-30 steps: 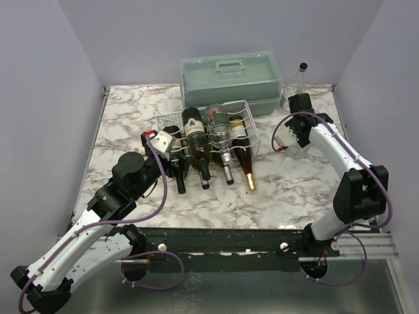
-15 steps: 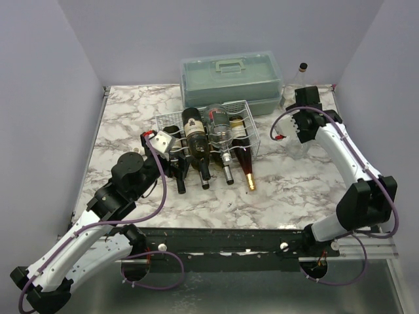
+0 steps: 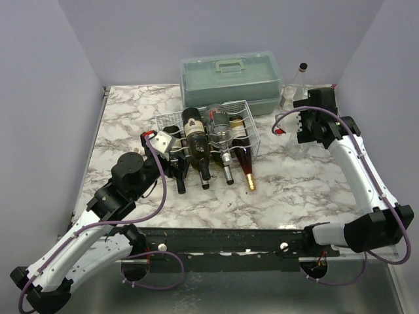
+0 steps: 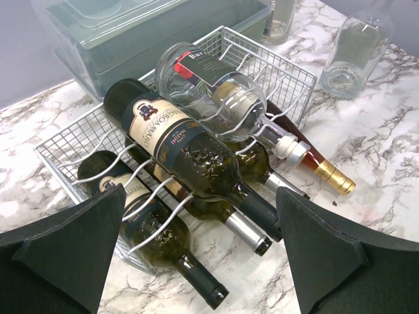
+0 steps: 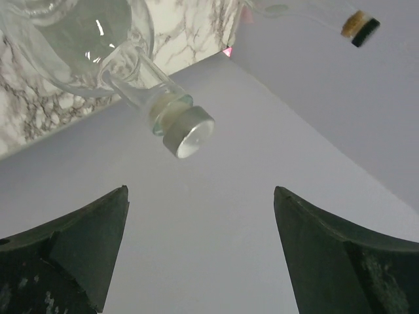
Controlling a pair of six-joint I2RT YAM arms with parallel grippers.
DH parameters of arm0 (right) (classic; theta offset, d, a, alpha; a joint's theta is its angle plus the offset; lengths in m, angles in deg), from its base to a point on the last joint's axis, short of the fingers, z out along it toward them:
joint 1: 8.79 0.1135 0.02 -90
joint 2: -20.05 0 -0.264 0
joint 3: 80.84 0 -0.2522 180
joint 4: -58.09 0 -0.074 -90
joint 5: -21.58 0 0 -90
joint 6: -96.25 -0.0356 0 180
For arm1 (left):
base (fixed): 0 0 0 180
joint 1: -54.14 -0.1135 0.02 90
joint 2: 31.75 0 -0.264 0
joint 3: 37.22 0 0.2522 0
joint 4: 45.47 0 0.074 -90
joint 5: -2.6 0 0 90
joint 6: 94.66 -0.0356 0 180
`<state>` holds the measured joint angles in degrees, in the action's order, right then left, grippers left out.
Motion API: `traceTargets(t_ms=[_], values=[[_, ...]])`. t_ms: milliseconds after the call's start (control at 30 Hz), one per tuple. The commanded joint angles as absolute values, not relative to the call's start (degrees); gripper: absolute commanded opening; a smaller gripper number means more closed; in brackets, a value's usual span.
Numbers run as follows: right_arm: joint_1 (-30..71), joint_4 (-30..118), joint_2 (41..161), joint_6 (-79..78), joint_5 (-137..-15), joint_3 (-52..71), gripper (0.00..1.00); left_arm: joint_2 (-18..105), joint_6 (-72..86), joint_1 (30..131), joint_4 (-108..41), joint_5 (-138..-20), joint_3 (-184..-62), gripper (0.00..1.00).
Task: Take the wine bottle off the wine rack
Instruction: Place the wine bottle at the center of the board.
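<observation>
The marble counter (image 3: 124, 124) carries a grey-green plastic case (image 3: 229, 78) with a handle at its back edge. Just in front of the case sits the white wire wine rack (image 3: 169, 120). The wine bottles are all on this rack, lying with their necks toward the near edge. A dark bottle with a cream label (image 4: 177, 147) rests across the wavy wires. A clear bottle with a red label (image 4: 222, 91) lies tilted on top of the others. A green bottle with a dark cap (image 4: 150, 235) fills the leftmost groove, and a bottle with a gold cap (image 3: 247, 167) lies at the right side. The left tool (image 4: 200, 193) hangs at the rack's front left corner, near the bottle necks, its fingers spread wide and touching nothing. The right tool (image 5: 200, 193) is raised near the counter's right back corner, its fingers spread too and holding nothing. The neck of a clear glass bottle with a silver cap (image 5: 150, 98) lies just ahead of it, apart from the fingers. A slim clear bottle with a black cap (image 3: 301, 78) stands beside the case.
</observation>
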<state>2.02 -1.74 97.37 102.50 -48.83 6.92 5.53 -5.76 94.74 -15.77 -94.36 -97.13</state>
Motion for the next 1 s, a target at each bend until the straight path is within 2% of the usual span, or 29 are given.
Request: traceTargets(t_ms=[0, 267, 367, 567, 967], values=[[2.2, -4.1, 93.9, 91.2, -54.9, 7.1, 0.93, 5.3, -6.2, 94.5, -16.2, -94.8, -98.0, 0.99], [2.2, -7.9, 90.6, 67.5, -67.9, 4.4, 0.94, 6.0, -6.1, 94.5, -16.2, -94.8, -98.0, 0.99], [2.1, -6.7, 88.0, 61.9, -73.1, 7.0, 0.96, 6.1, -6.2, 94.6, -16.2, -95.0, -97.9, 0.99], [2.1, -0.2, 81.6, 49.9, -76.0, 13.1, 0.99, 6.3, -6.4, 94.5, -16.2, -95.5, -97.8, 0.99], [-2.3, 13.0, 74.7, 28.9, -83.4, 24.9, 1.0, 6.3, -6.5, 94.5, -16.2, -95.6, -97.8, 0.99]])
